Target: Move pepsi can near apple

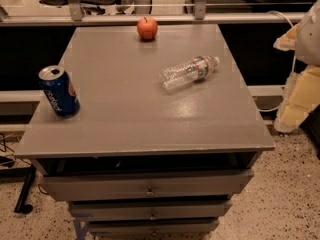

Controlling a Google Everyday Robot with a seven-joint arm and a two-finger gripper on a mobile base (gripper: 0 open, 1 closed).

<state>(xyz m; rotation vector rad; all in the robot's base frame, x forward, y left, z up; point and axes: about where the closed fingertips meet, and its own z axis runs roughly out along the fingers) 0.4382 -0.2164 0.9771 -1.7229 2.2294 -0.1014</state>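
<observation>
The blue pepsi can (59,91) stands upright near the left edge of the grey cabinet top (130,114), towards the front. The red-orange apple (147,28) sits at the far edge of the top, near the middle. The can and the apple are far apart. My gripper (296,101) is a pale cream shape at the right edge of the view, off the cabinet's right side and away from both objects. It holds nothing that I can see.
A clear plastic water bottle (189,72) lies on its side right of centre, between the gripper's side and the apple. The cabinet has drawers (147,186) below. A rail and glass panel (150,18) run behind the far edge.
</observation>
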